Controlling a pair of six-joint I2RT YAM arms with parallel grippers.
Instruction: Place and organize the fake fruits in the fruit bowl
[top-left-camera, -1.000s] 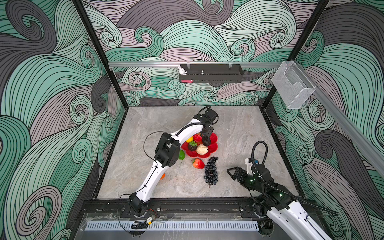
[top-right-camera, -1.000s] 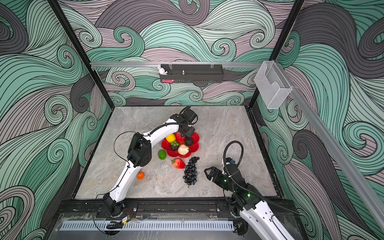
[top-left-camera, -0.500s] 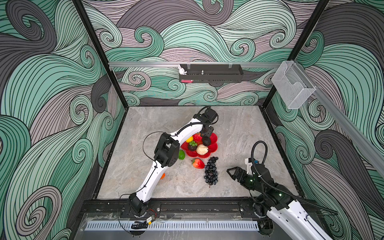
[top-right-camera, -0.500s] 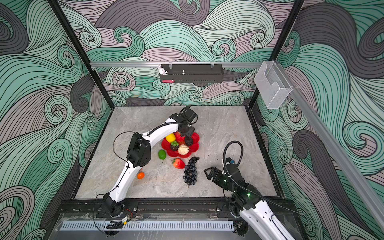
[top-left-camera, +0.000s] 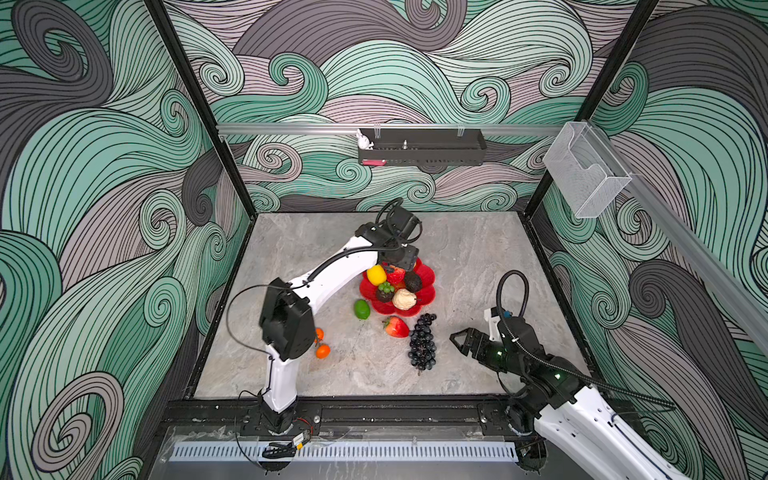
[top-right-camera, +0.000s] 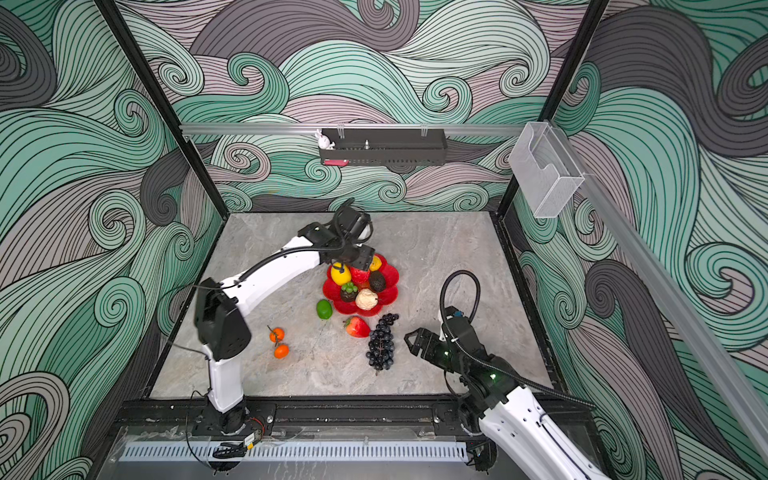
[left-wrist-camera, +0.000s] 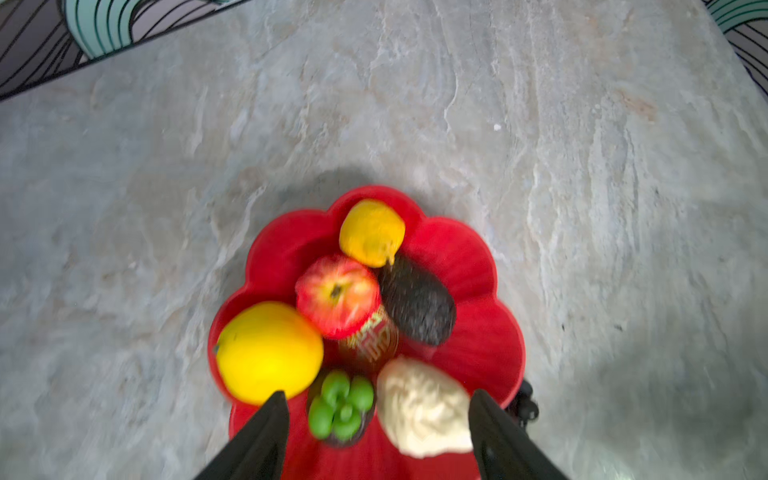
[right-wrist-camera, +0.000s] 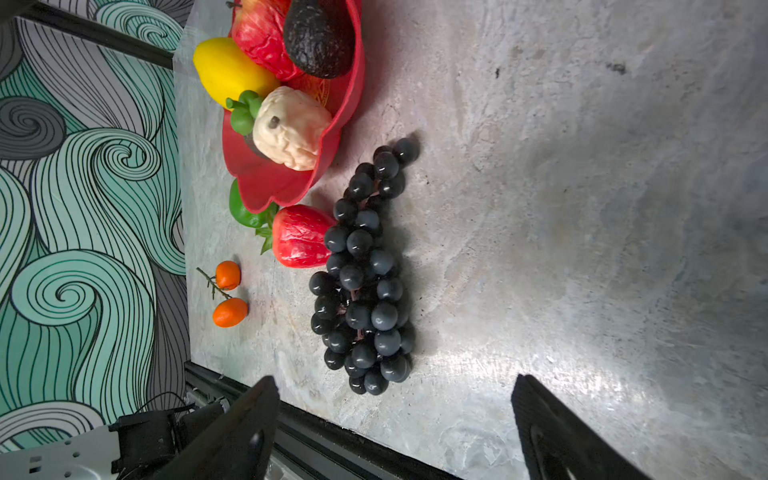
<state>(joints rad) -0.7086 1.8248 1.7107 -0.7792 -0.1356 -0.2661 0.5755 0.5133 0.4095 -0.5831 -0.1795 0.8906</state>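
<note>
Both top views are bright, evenly lit and sharp; shadows on the tabletop (top-left-camera: 457, 257) are short and soft. The left wrist view is smeared by motion blur, leaving the fruit bowl (left-wrist-camera: 469, 266) soft-edged. The right wrist view is crisp, with white glare on the tabletop and dark shadow beside the grape bunch (right-wrist-camera: 365, 282).

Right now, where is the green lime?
In both top views the green lime lies on the table just left of the fruit bowl, near the strawberry.
</note>
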